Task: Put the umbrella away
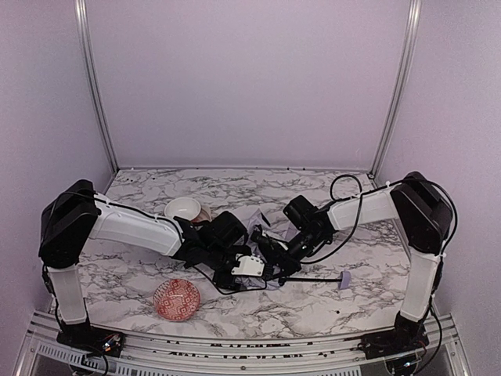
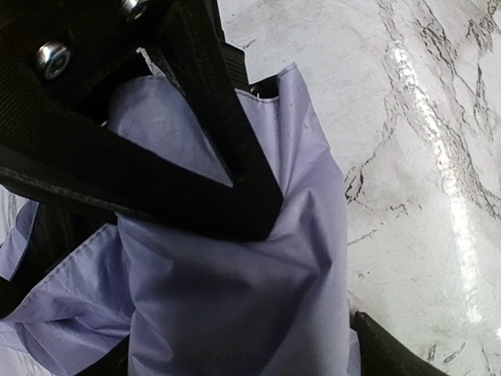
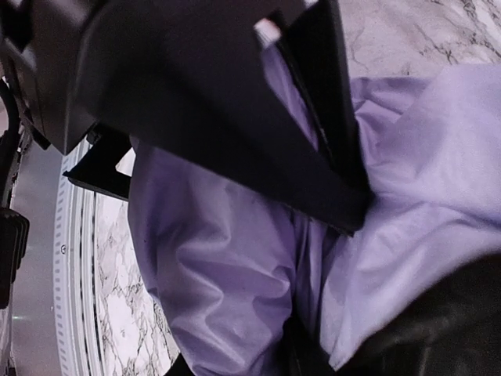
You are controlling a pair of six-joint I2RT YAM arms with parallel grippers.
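Marble table (image 1: 117, 270): left gripper (image 2: 313, 274) was closing on and right gripper (image 3: 368, 274) clamped bunched folds of the umbrella (image 2: 235, 313) — gathering appeared under way. Next, folds likely needed wrapping round the shaft (image 1: 313, 278).

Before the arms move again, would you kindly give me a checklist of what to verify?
1. Left tool shut on umbrella fabric: not ok, still closing.
2. Right tool actually gripping the fabric: ok.
3. Handle knob lying free of both tools: ok.
4. Red bowl apart from the umbrella: ok.
5. Fabric wrapped tidily: not ok, loose and bunched.
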